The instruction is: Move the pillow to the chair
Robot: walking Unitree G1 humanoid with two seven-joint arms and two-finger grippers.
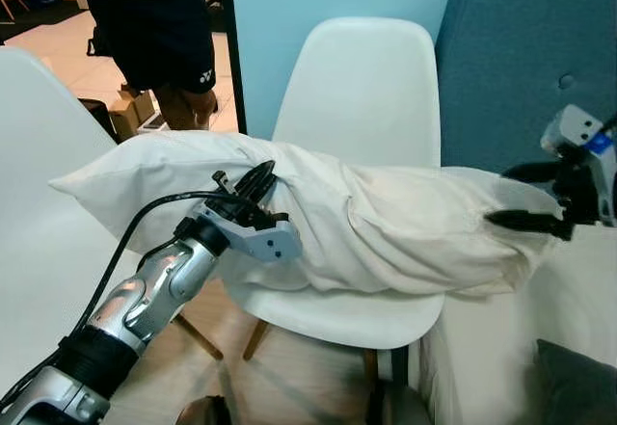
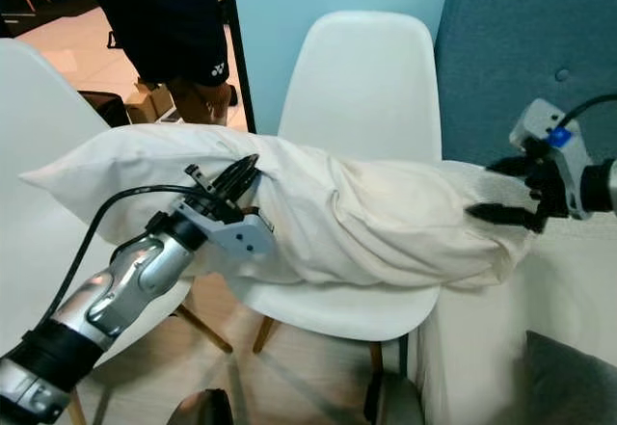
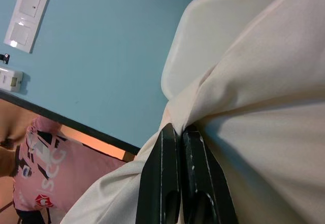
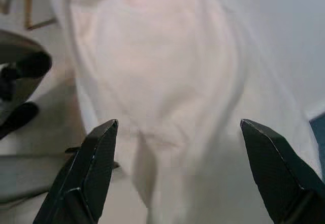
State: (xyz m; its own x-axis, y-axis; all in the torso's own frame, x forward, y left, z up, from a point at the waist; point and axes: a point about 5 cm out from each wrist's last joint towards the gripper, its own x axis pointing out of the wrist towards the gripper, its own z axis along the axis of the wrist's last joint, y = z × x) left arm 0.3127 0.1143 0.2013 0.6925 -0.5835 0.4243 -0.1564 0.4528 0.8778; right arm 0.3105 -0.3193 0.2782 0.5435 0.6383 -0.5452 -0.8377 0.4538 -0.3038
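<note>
From the left eye view, a white pillow (image 1: pixel 357 218) lies across the seat of a white moulded chair (image 1: pixel 362 88), its ends overhanging both sides. The left gripper (image 1: pixel 253 186) pinches a fold of the pillowcase near the pillow's left half. The right gripper (image 1: pixel 525 196), fingers spread, sits at the pillow's right end beside a blue sofa (image 1: pixel 521 59). A person in dark shorts (image 1: pixel 159 30) stands behind.

The left wrist view shows the black fingers (image 3: pixel 170 178) clamped together on bunched fabric before a light-blue wall (image 3: pixel 96 56).

The right wrist view shows two fingertips (image 4: pixel 99 163) wide apart, the pillow just beyond them.
</note>
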